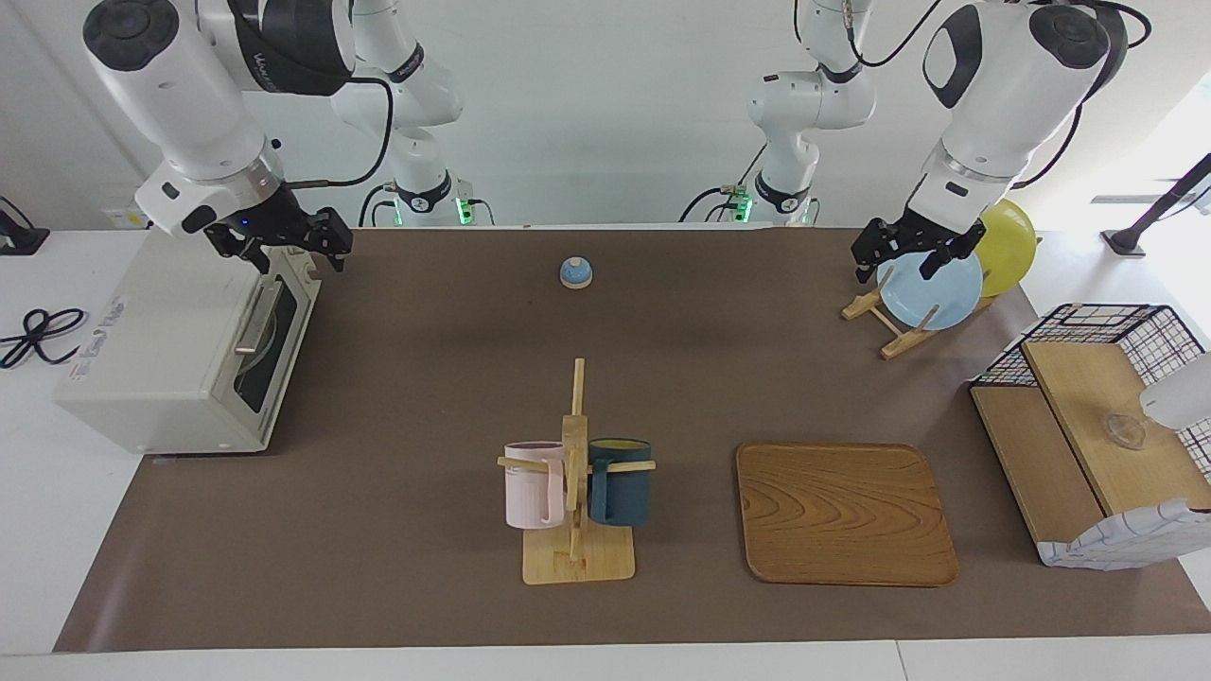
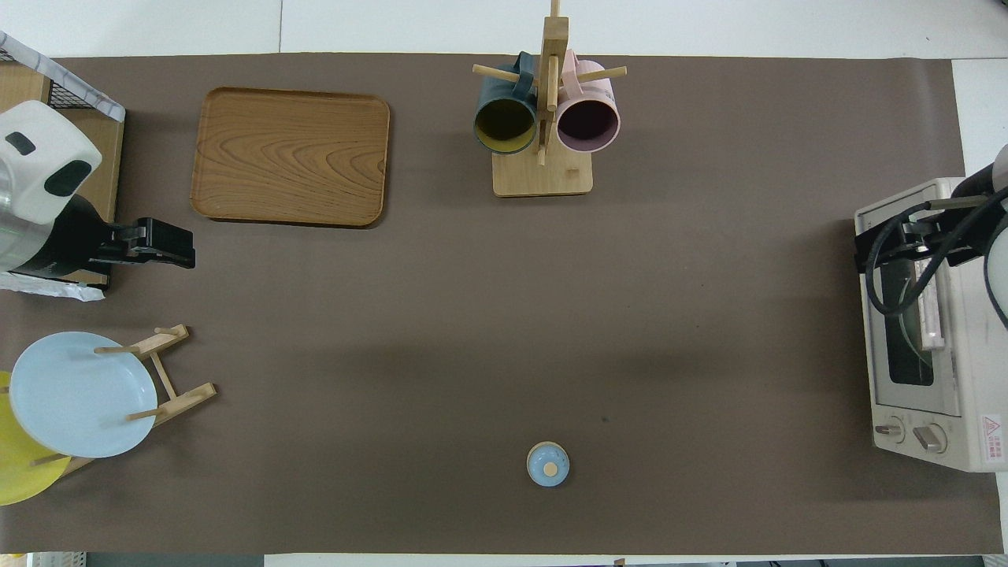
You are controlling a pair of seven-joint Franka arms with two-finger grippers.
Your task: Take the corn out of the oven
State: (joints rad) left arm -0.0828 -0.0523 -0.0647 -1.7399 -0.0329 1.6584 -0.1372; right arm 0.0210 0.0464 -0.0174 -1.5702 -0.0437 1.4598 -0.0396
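The off-white oven (image 1: 161,359) stands at the right arm's end of the table, and its glass door (image 1: 274,340) with a metal bar handle (image 1: 255,317) is closed. It also shows in the overhead view (image 2: 921,425). The corn is hidden. My right gripper (image 1: 284,248) is open and empty, just above the top edge of the oven door; in the overhead view it (image 2: 894,248) covers the door's upper part. My left gripper (image 1: 899,263) is open and empty, raised beside the plate rack (image 1: 889,326).
A mug stand (image 1: 575,473) with a pink and a dark teal mug is mid-table, far from the robots. A wooden tray (image 1: 842,511) lies beside it. A blue plate (image 1: 932,293) and a yellow plate (image 1: 1008,241) stand in the rack. A small blue bell (image 1: 575,272) sits near the robots. A wire basket (image 1: 1097,426) is at the left arm's end.
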